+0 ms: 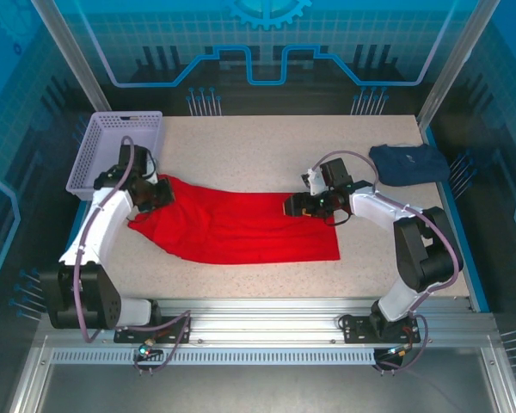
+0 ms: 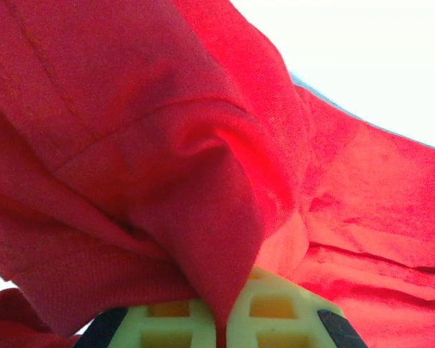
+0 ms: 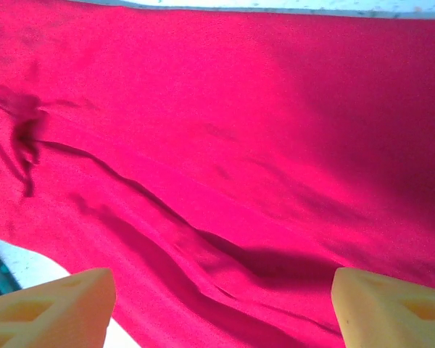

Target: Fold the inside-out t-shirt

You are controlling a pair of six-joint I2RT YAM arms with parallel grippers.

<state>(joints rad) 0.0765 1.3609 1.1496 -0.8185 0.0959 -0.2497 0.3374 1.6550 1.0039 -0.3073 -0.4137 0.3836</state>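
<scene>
From above, the red t-shirt (image 1: 241, 228) lies spread across the middle of the table (image 1: 267, 142), its long side running left to right, with its near right corner squared off and its left end bunched and drawn up. The left gripper (image 1: 159, 194) sits at that bunched left end, and the right gripper (image 1: 291, 206) rests over the shirt's far right edge. A pale purple basket (image 1: 95, 155) stands at the far left corner of the table, just behind the left arm. A dark folded garment (image 1: 408, 162) lies at the far right, apart from the shirt. In the left wrist view, the left gripper (image 2: 221, 312) is clenched on a fold of the t-shirt (image 2: 130, 145). Its two pale fingers (image 2: 167, 322) press together with the red cloth pinched between them and heaped up in front, and a patch of bright table (image 2: 377, 51) shows beyond. In the right wrist view, the right gripper (image 3: 217, 312) is released. Its fingers (image 3: 51, 304) stand wide apart at the bottom corners over the wrinkled t-shirt (image 3: 225, 130), grasping nothing, and a thin strip of table (image 3: 275, 6) runs along the top.
</scene>
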